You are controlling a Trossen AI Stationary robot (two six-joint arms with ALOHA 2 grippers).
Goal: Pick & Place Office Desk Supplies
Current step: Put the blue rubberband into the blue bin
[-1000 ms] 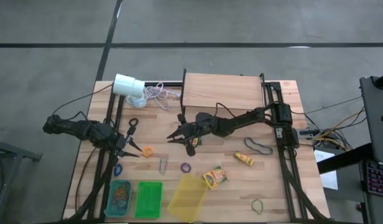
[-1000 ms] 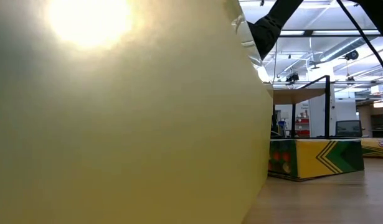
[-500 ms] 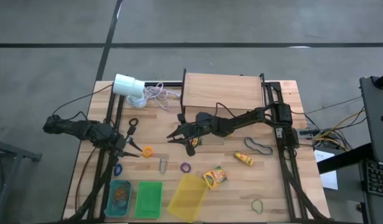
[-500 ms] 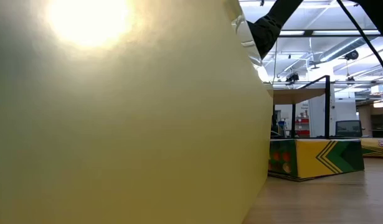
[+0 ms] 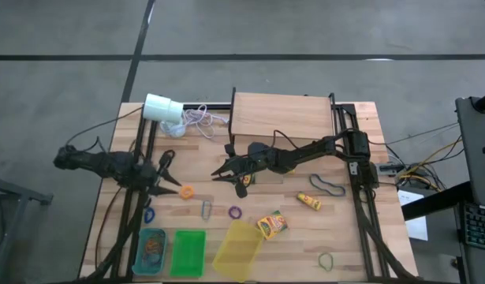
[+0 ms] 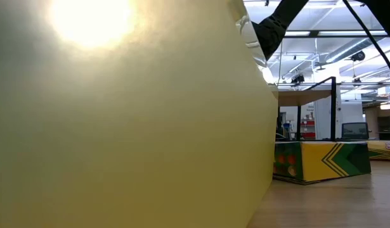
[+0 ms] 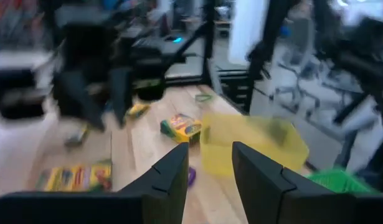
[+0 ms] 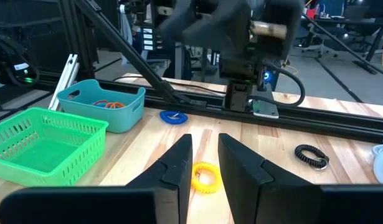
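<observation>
The left gripper, at the left of the high view, has its fingers slightly apart and empty, just beside an orange band. The right gripper, mid-frame, also shows a narrow gap and holds nothing. Since a second ago the left arm has shifted a little; the right has stayed. On the wooden table lie a crayon box, a yellow bin, a green basket and a teal bin of bands. Grey floor surrounds it.
</observation>
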